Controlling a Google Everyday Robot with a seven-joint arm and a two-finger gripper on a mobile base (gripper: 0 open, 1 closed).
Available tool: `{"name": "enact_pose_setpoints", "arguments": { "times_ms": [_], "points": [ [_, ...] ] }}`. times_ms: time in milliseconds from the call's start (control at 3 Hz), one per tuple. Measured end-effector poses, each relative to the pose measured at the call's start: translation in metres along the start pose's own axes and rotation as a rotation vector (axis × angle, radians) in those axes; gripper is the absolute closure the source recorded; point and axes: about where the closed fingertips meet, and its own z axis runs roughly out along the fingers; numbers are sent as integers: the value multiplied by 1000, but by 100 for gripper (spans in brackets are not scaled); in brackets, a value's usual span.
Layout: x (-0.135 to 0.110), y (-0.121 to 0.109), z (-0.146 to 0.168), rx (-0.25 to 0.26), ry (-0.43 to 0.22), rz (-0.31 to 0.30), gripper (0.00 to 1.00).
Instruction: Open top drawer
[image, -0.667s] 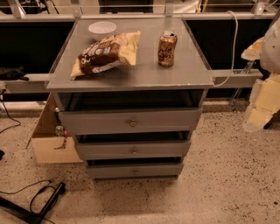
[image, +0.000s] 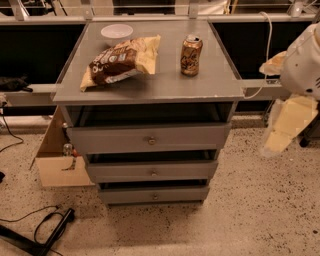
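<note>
Hardly anything has shifted since the earlier frame: the grey cabinet (image: 165, 87) and the things on it sit where they did, and the gripper (image: 285, 130) has moved only slightly at the right edge of the view. We see the gripper hanging beside the cabinet's right front corner, apart from it, higher than the cabinet top; whether it is parted or closed we cannot tell. The top drawer lies under the cabinet top, its front standing a little forward with a dark gap above it, and its brass knob (image: 151, 140) is well to the left of the gripper. On top we find a chip bag (image: 122, 60), a soda can (image: 191, 55) and a white bowl (image: 116, 31). Speckled floor (image: 240, 220) spreads in front and to the right; a cardboard box (image: 57, 167) crowds the left side, and a black cable (image: 47, 225) lies at lower left
</note>
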Motion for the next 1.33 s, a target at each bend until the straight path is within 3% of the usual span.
{"name": "enact_pose_setpoints", "arguments": {
  "times_ms": [333, 1000, 1333],
  "points": [
    [-32, 19, 42, -7, -110, -53, 0],
    [-106, 24, 137, -7, -198, -265, 0],
    [-110, 25, 141, -3, -200, -269, 0]
  ]
}}
